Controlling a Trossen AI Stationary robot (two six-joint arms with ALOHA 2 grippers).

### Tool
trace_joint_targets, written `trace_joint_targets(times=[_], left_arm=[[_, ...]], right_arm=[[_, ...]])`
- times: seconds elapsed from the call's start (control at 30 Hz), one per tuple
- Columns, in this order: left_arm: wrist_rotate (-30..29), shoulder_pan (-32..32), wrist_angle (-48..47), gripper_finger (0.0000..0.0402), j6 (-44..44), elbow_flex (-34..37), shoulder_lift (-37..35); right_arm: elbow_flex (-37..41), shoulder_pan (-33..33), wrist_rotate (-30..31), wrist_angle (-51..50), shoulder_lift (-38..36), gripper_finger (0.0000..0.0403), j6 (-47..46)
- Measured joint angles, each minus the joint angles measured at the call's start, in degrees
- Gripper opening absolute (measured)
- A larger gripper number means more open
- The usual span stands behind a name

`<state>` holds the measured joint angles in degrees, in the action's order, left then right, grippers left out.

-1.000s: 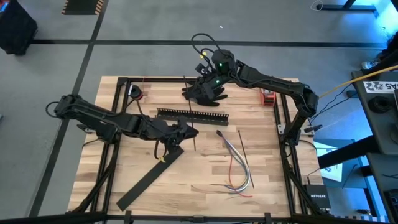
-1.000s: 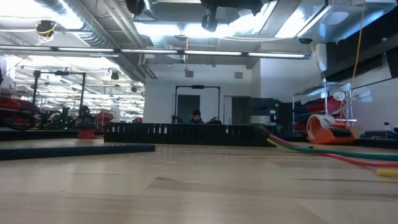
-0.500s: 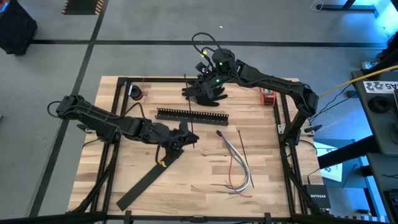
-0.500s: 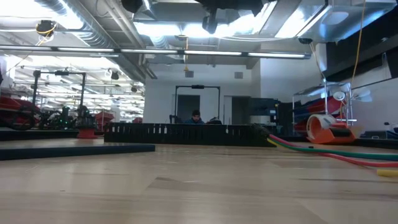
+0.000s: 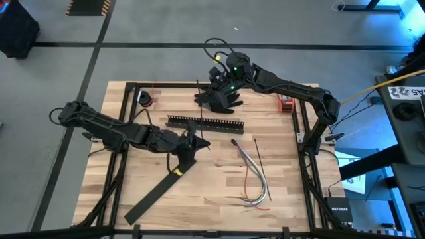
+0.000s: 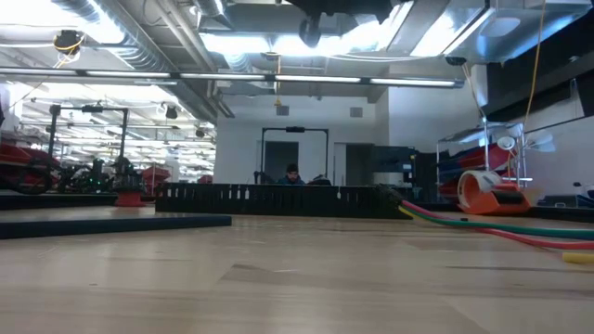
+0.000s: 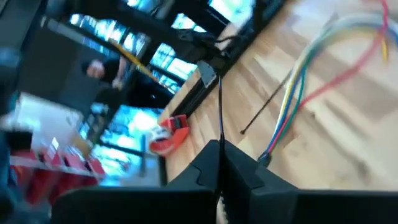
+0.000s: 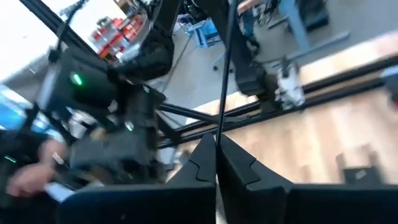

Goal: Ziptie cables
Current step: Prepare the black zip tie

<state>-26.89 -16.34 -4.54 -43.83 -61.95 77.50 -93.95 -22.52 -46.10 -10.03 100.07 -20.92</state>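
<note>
A thin ziptie (image 7: 220, 112) is pinched by the left gripper (image 5: 193, 141), mid-table, left of the cables (image 5: 253, 174). The same thin strip (image 8: 224, 68) is pinched by the right gripper (image 5: 214, 99), far side.

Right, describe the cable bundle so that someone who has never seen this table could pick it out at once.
Start at the wooden table seen from above and find the long comb-slotted black bar across its middle. Just below the bar's right end lie the cables, a loose bundle of thin wires. They alone are curved and coloured grey, white and red, unlike the straight dark loose ziptie beside them and the flat black strip.
</note>
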Motion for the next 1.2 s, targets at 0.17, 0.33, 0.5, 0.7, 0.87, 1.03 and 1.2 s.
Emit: trace_joint_targets(times=[0.17,0.33,0.5,0.7,0.87,1.03,1.2], left_arm=[[-1.85,1.58,0.42,0.0001,15.84,0.0,-4.61],[-1.96,4.29,1.64,0.0001,37.67,-0.02,-10.58],[-2.0,6.83,2.92,0.0001,60.39,-0.02,-13.29],[-1.82,8.36,3.85,0.0001,80.62,-0.02,-13.31],[-1.78,8.48,3.26,0.0001,87.73,-0.01,-12.61],[-0.97,8.53,2.17,0.0001,91.29,-0.02,-11.81],[-0.71,8.56,1.16,0.0001,91.39,0.02,-11.22]], right_arm=[[0.0,0.0,5.61,0.11,0.0,0.0001,15.8],[0.0,0.14,12.88,0.09,0.0,0.0001,32.1],[0.02,2.04,20.24,0.03,0.0,0.0001,48.31],[0.02,5.45,29.0,0.1,0.0,0.0001,65.72],[0.02,7.11,33.73,0.75,0.0,0.0001,71.39],[0.02,7.55,36.17,0.74,0.0,0.0001,74.24],[0.02,8.04,36.14,0.48,0.0,0.0001,74.33]])
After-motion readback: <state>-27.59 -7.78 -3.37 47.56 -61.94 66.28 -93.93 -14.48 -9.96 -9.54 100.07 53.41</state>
